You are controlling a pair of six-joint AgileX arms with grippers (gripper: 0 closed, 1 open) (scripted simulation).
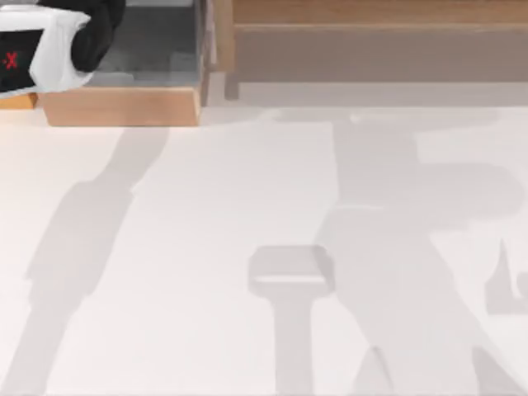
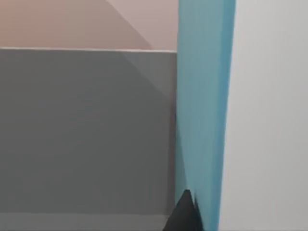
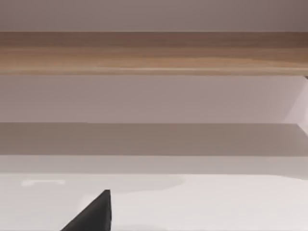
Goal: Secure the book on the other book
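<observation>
- In the left wrist view, one dark left gripper fingertip touches the lower edge of a tall, upright teal-blue book; whether that gripper holds it, I cannot tell.
- The right gripper's dark fingertip hangs over the white table, its opening hidden.
- Farther off, one light wooden shelf.
- At the top view's far left, the white left arm bears red writing ending "-X".

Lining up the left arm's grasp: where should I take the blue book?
Probably pinch the blue book across its thin upright edge, coming from the open white side; the grey panel sits close along its other side. The left gripper is at that edge.
</observation>
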